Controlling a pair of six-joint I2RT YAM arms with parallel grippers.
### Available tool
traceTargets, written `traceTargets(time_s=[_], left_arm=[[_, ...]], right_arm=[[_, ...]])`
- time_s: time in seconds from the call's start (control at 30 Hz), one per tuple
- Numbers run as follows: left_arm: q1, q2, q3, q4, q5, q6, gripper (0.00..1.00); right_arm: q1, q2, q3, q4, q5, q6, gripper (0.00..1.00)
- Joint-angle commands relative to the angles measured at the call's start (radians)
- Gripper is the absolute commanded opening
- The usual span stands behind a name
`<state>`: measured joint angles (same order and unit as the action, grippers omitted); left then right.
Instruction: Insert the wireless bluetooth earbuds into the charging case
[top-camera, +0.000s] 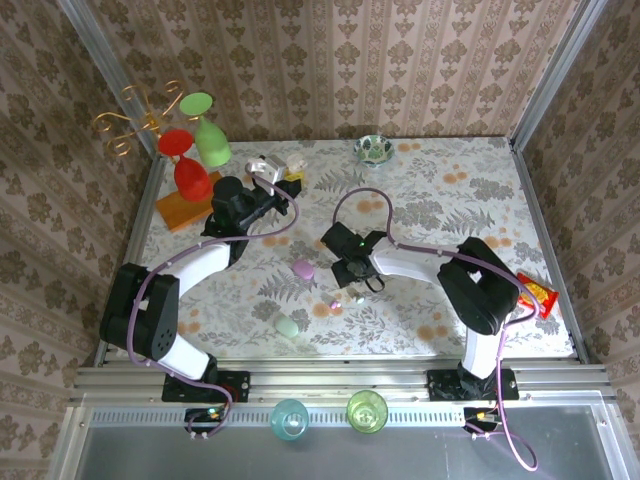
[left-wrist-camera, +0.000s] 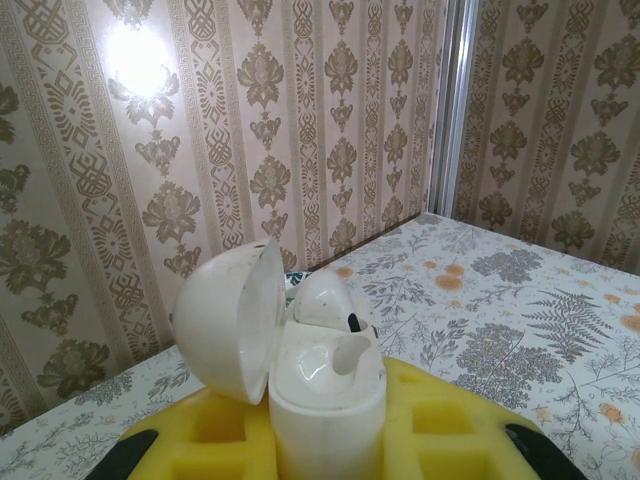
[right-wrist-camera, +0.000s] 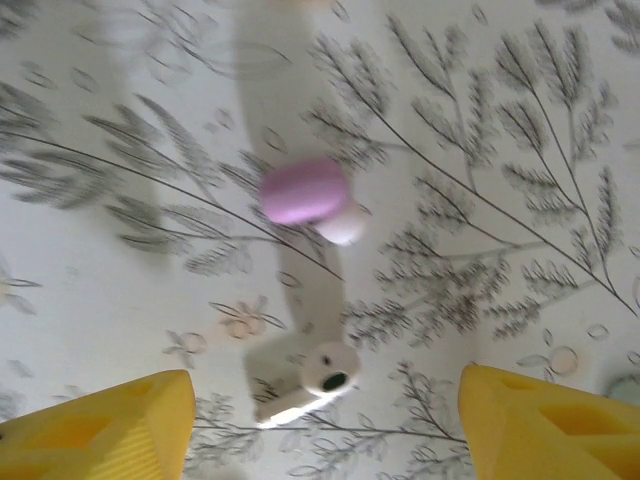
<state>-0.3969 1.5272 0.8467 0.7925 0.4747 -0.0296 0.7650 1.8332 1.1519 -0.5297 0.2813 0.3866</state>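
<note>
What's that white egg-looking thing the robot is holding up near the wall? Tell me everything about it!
It is a white charging case, smooth and shiny like plastic and rounded like a pebble. Its lid is flipped open to the left. Tucked in the top is a rounded white piece with a small dark spot, probably an earbud. The case stands upright, pinched between the yellow fingers of the left gripper. The leafy table and patterned wall are behind it.
</note>
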Motion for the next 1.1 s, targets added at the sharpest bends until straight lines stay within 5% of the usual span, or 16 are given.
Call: traceTargets(time_s=[0.0, 0.4, 0.53, 0.77, 1.07], left_arm=[[0.007, -0.016, 0.004, 0.041, 0.019, -0.01, 0.0], [0.004, -0.015, -0.001, 0.043, 0.018, -0.01, 0.0], [0.004, -0.011, 0.003, 0.046, 0.019, -0.008, 0.0], [0.022, -0.036, -0.02, 0.031, 0.004, 0.022, 0.0], [0.051, -0.057, -0.061, 0.053, 0.014, 0.02, 0.0]], right_arm=[[-0.024, 0.015, 0.007, -0.097, 0.066, 0.065, 0.69], [-0.074, -0.07, -0.067, -0.118, 0.034, 0.074, 0.65], [-0.076, -0.103, -0.062, -0.068, -0.105, 0.01, 0.66], [-0.078, 0.002, 0.133, -0.291, -0.191, -0.02, 0.67], [-0.078, 0.178, 0.386, -0.559, -0.114, -0.128, 0.53]])
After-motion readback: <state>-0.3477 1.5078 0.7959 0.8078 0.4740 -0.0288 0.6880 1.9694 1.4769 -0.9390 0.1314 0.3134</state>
